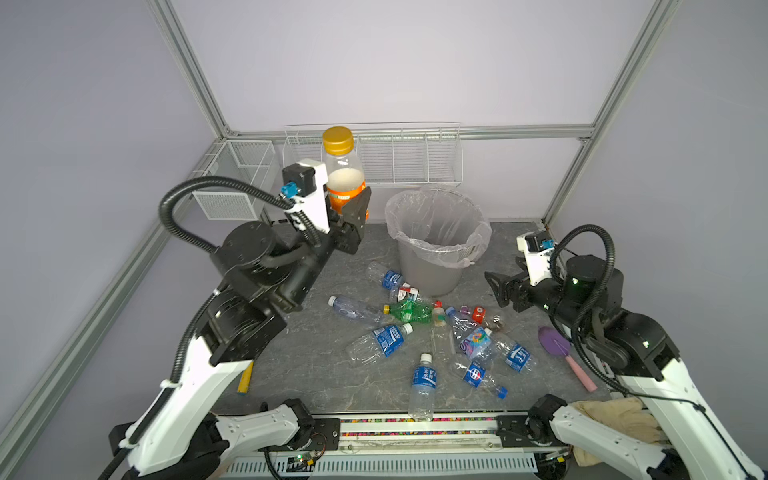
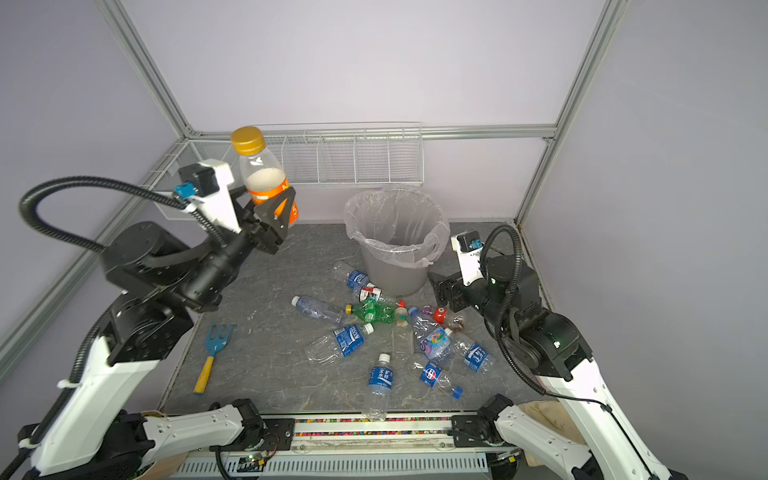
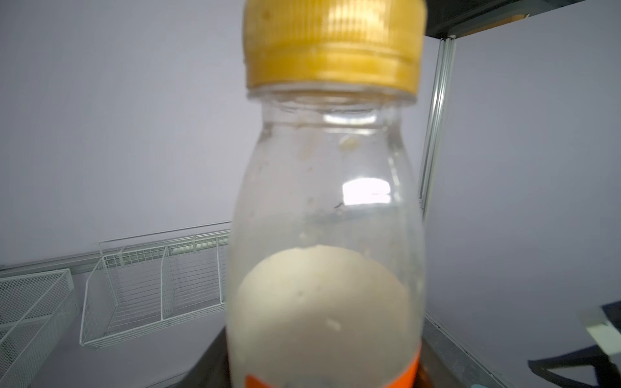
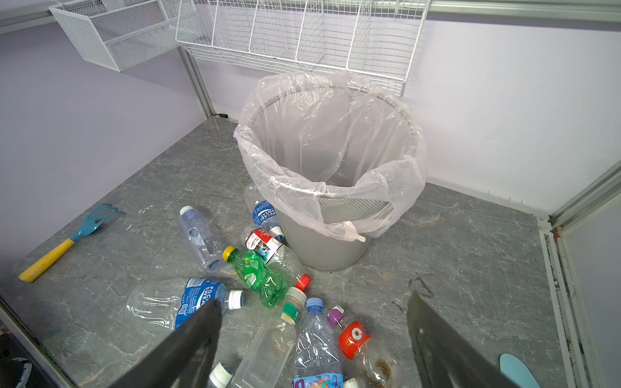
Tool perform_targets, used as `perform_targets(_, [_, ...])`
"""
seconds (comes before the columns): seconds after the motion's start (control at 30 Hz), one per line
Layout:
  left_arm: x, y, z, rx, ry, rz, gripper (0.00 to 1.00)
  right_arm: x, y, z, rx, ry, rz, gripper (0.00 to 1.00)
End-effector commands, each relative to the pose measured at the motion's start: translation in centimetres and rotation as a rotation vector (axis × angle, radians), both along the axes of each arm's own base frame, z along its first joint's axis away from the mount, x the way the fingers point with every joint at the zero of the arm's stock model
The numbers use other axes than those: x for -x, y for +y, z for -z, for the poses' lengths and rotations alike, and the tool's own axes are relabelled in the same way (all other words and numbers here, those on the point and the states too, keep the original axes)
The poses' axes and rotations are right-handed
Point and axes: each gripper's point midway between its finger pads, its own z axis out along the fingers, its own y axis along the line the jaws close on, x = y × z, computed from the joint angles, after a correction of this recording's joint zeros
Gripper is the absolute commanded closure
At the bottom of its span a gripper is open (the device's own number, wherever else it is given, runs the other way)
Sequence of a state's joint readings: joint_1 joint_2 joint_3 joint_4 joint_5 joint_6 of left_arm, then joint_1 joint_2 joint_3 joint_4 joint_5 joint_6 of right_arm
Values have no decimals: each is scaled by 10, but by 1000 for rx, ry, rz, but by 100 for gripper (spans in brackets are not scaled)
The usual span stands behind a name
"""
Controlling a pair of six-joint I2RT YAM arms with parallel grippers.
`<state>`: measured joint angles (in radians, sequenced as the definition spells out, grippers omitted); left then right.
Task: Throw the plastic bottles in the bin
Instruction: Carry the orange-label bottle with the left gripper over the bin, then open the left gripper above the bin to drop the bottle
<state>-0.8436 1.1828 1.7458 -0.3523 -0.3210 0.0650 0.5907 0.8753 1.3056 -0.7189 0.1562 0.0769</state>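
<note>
We see grey marbled bench (image 1: 316, 374), lilac walls, white wire baskets (image 1: 411, 156). Left fingers (image 1: 362, 208) clamp orange-labelled clear bottle with yellow cap (image 1: 343, 174), raised left of lined grey bin (image 1: 436, 245). Right fingers (image 1: 494, 286) spread wide, empty, right of bin; remaining clear plastic bottles (image 1: 390, 336) lie before bin.

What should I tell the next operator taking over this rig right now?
Left gripper: shut on the orange-label bottle, held upright in the air, left of the bin, not yet over it.
Right gripper: open, empty, raised well above the table.
Done: nothing shows inside the bin's liner.
Left: drop the held bottle, then clear the dozen or so bottles lying on the table in front of the bin.
</note>
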Motion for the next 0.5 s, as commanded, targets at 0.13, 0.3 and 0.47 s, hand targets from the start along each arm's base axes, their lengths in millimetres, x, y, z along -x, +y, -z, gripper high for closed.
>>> perform_targets(0.13, [-114, -137, 98, -79, 284, 195, 94, 8, 6, -32, -73, -33, -45, 11])
perform_targets(0.3, [-163, -163, 217, -246, 552, 96, 13, 24, -7, -61, -102, -90, -36, 12])
perform_targets(0.47, [-96, -121, 60, -15, 173, 159, 1, 38, -23, -85, -113, -156, -10, 11])
